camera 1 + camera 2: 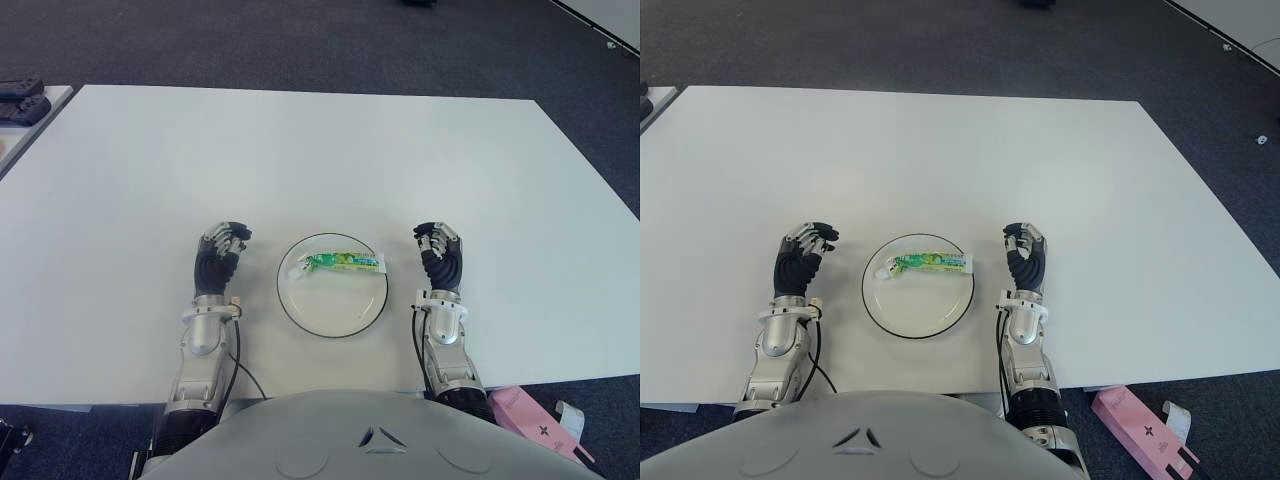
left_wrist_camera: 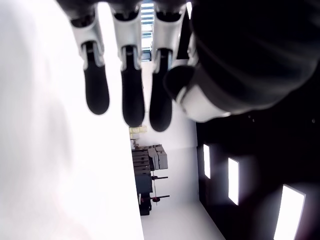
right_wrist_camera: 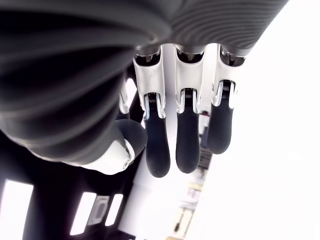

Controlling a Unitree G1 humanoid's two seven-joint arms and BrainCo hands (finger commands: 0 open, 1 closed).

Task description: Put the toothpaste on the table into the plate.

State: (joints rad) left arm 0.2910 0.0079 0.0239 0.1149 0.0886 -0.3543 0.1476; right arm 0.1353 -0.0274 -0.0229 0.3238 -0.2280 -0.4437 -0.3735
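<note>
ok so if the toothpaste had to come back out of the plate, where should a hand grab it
Probably mid-body of the toothpaste, pinching across its narrow width from above. It lies flat in the plate, cap toward the left hand, flat end near the right hand, which seems closer.

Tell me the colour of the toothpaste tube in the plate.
The toothpaste tube is green with a white cap; the left eye view shows it best.

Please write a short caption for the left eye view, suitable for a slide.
Toothpaste lies in the plate on the table, between empty left hand and right hand.
</note>
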